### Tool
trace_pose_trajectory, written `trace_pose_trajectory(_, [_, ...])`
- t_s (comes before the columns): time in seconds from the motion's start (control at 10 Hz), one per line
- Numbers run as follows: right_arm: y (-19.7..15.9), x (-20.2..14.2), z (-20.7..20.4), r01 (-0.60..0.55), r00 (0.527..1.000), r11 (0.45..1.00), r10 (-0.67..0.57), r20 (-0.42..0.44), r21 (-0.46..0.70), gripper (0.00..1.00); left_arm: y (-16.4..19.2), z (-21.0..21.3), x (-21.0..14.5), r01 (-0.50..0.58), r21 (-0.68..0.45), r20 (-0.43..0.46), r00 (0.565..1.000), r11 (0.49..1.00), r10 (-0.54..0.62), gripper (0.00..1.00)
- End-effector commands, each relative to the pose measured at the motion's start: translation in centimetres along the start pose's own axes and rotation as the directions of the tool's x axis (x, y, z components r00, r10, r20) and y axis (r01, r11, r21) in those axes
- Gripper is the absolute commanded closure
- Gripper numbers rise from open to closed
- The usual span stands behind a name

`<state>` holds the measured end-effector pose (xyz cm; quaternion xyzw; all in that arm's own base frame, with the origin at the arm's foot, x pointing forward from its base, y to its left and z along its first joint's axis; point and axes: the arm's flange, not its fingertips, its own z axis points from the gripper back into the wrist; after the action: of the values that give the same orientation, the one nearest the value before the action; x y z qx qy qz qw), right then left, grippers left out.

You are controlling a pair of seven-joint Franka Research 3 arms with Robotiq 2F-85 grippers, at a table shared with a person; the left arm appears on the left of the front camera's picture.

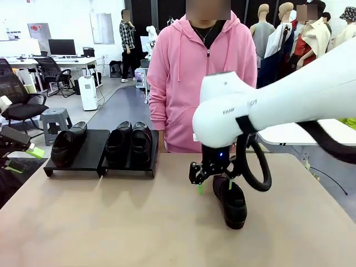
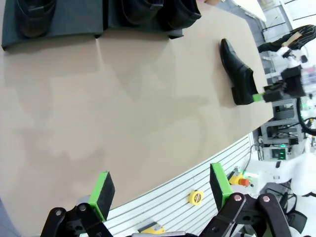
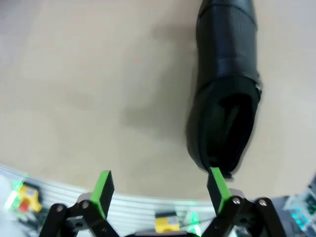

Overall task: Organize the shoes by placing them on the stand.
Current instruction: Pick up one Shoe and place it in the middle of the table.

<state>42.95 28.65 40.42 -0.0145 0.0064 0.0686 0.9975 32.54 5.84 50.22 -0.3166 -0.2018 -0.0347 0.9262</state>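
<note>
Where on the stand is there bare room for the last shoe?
The left tray has a bare strip beside its single shoe, on the side toward the right tray. That tray is crowded: two shoes fill it. The tabletop before the stand is bare as far as the loose shoe by the open right gripper.

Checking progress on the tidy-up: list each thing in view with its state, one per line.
Stand: upright at the table's far left, one slot free.
Three shoes: on the stand.
Fourth shoe: upright on the table, off the stand.
Right gripper: open, beside the fourth shoe's heel.
Left gripper: open, empty, off the table's edge.
</note>
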Motion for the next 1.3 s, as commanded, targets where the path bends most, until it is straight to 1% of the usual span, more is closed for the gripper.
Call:
trace_pose_trajectory(0.0, [0.2,1.5,-4.0,0.116,0.992,0.993,-0.115,0.052,-0.009,0.0,0.2,0.2,-0.2,0.015,0.003,-0.006,1.0,1.0,-0.015,0.0])
trace_pose_trajectory(0.1, [0.0,2.0,-5.5,0.127,0.992,0.991,-0.126,0.024,-0.037,0.0,0.2,0.2,-0.2,0.015,0.003,-0.006,1.0,1.0,-0.015,0.0])
trace_pose_trajectory(0.2, [-0.2,2.2,-6.3,0.122,0.992,0.992,-0.122,0.013,-0.028,0.0,0.2,0.2,-0.2,0.015,0.003,-0.006,1.0,1.0,-0.015,0.0])
trace_pose_trajectory(0.3, [-0.5,2.2,-6.4,0.127,0.991,0.992,-0.127,0.031,-0.019,0.0,0.2,0.2,-0.2,0.015,0.003,-0.006,1.0,1.0,-0.015,0.0])
trace_pose_trajectory(0.6, [-1.0,1.9,-5.7,0.1,0.994,0.995,-0.101,0.029,0.024,0.0,0.2,0.2,-0.2,0.015,0.003,-0.006,1.0,1.0,-0.015,0.0])
trace_pose_trajectory(0.8, [-1.2,2.1,-5.9,0.121,0.992,0.993,-0.122,0.039,0.009,0.0,0.2,0.2,-0.2,0.015,0.003,-0.006,1.0,1.0,-0.015,0.0])
trace_pose_trajectory(0.9, [-1.6,2.3,-6.0,0.144,0.987,0.989,-0.142,0.068,-0.023,0.0,0.2,0.2,-0.2,0.015,0.003,-0.006,1.0,1.0,-0.015,0.0])
trace_pose_trajectory(1.1, [-2.3,2.8,-6.4,0.171,0.982,0.983,-0.165,0.094,-0.063,0.0,0.2,0.2,-0.2,0.015,0.003,-0.006,1.0,1.0,-0.015,0.0])
trace_pose_trajectory(1.2, [-2.3,3.2,-6.8,0.162,0.984,0.985,-0.156,0.088,-0.065,0.0,0.2,0.2,-0.2,0.015,0.003,-0.006,1.0,1.0,-0.015,0.0])
